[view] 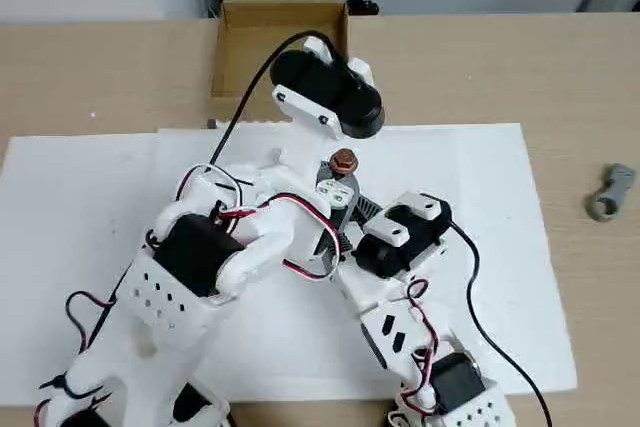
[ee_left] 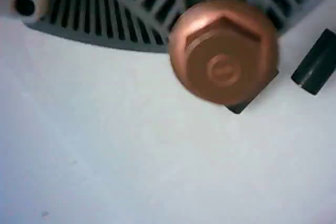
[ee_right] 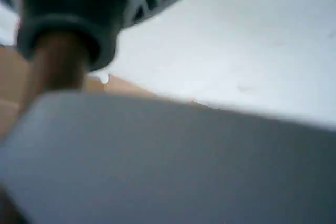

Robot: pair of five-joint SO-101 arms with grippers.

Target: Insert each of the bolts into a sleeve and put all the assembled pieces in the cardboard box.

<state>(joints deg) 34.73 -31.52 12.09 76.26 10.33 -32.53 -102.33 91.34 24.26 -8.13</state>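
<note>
A copper bolt (view: pixel 343 159) with a hexagonal head (ee_left: pixel 223 51) stands upright in a dark sleeve (ee_right: pixel 63 19) over the middle of the white sheet. The bolt's brown shaft (ee_right: pixel 55 64) sticks out of the sleeve's end. My right gripper (view: pixel 338 192) is shut on the sleeve from the near side, and its ribbed grey finger (ee_left: pixel 105 14) shows behind the bolt head. My left gripper (view: pixel 335 117) holds the bolt just below its head, its grey fingers in plain view. The cardboard box (view: pixel 270 47) lies open at the far edge, right behind the left arm.
A white sheet (view: pixel 480 247) covers the wooden table. A lone grey part (view: pixel 610 192) lies on the bare wood at the far right. Both arms crowd the sheet's middle, with cables trailing toward the front edge.
</note>
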